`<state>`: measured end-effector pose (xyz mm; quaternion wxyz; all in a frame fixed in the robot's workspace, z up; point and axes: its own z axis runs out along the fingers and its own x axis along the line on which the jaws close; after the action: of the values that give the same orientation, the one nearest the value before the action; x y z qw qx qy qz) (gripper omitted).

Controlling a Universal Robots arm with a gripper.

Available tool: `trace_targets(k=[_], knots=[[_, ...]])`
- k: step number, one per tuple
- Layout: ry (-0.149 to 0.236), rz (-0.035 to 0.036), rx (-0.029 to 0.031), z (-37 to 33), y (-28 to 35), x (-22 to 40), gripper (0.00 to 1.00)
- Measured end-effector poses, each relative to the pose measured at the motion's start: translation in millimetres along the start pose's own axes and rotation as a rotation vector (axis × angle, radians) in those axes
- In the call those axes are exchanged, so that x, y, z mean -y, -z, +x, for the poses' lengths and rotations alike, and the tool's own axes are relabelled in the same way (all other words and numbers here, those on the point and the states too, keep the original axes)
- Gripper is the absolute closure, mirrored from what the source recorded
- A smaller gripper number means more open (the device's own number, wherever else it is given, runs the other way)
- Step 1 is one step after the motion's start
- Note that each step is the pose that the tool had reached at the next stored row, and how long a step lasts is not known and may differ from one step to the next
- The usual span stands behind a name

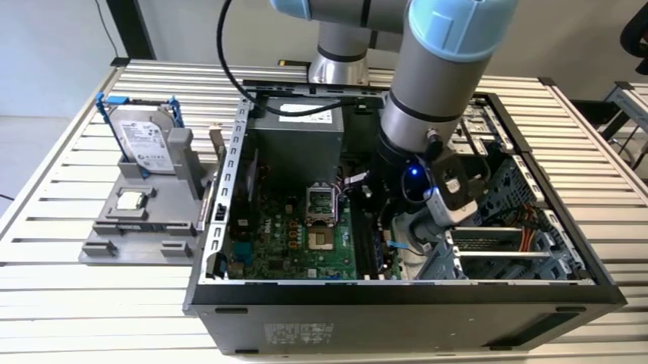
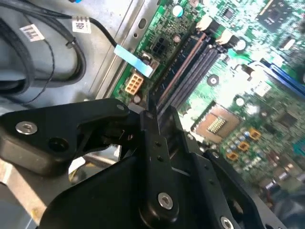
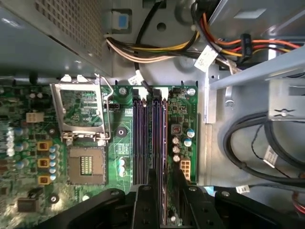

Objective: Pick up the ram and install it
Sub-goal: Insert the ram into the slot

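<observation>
Slatted metal bench (image 1: 61, 189) backdrop: open gripper (image 3: 159, 200) straddles what seems the ram (image 3: 157, 143) edge-on in motherboard slots (image 3: 140, 138), a light, stiff, fragile stick best held by its edges.

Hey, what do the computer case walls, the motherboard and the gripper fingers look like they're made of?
Computer case: likely sheet metal, with a dull grey inner wall and folded, punched edges in the first wrist view. Motherboard: green laminate circuit board, glossy, studded with metal capacitors and plastic connectors. Gripper fingers: matte black, probably moulded plastic or coated metal; the look leaves it open. They straddle the memory slots.
</observation>
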<state>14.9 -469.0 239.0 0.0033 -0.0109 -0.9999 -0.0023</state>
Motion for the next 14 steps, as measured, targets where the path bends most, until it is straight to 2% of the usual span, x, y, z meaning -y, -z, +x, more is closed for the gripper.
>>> trace_targets(k=[3, 8, 9, 14], knots=[[0.000, 0.0000, 0.0000, 0.1, 12.5, -0.1, 0.00], [0.001, -0.0002, 0.0001, 0.1, 13.3, -0.1, 0.00], [0.001, 0.0001, 0.0001, 0.2, 13.4, -0.1, 1.00], [0.002, 0.0001, 0.0001, 0.1, 13.4, -0.1, 1.00]])
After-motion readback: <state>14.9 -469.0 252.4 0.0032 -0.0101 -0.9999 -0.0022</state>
